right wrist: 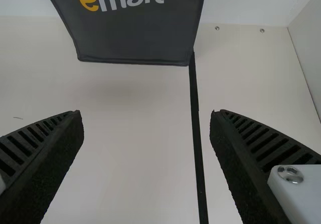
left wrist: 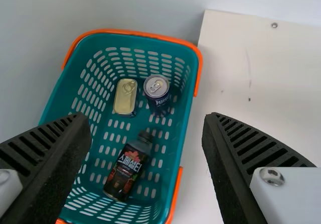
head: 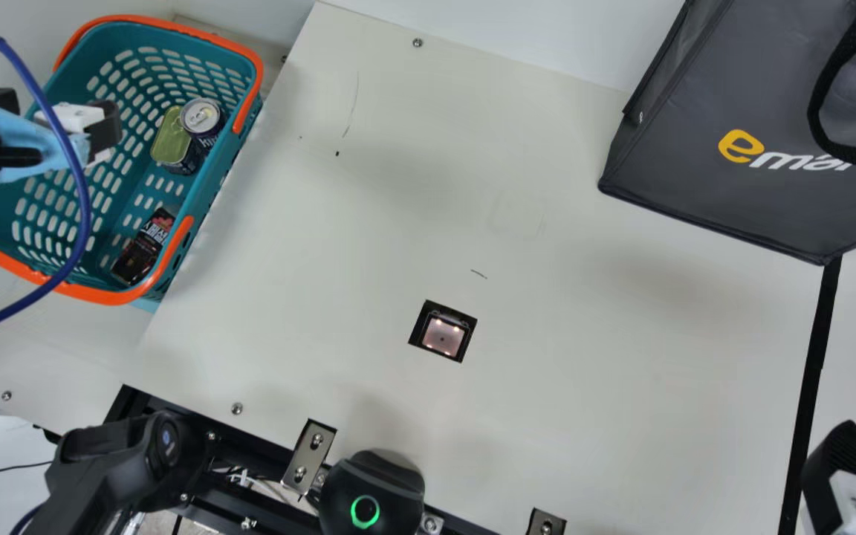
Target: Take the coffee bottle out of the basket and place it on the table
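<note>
Jaws of the left end effector (left wrist: 148, 121) stand wide apart in its wrist view, holding nothing, and they face down toward the basket (left wrist: 135, 32). That spread looks meant to let them come down on either side of the coffee bottle (left wrist: 128, 171) and close across its narrow width.

The bottle is inside the basket, toward the near end and close to the wall by the counter (head: 472, 223). It looks to be lying on its side, slanted, its cap pointing to the far end. Lying low like this, it will likely need a deep reach, and the nearby wall may catch a finger on the way.

Farther up the basket, a drink can (left wrist: 158, 96) stands with its lid up, and a gold-topped tin (left wrist: 125, 97) sits just beside it. Both are off the bottle's body, so a careful grip should spare them.

The basket sits along the counter's left edge, near the far left corner, which should make the carry across short. By the far right corner stands a dark bag (head: 733, 186). The right end effector (right wrist: 145, 114), also spread wide and without a load, is over the right side; this job hardly needs it.
</note>
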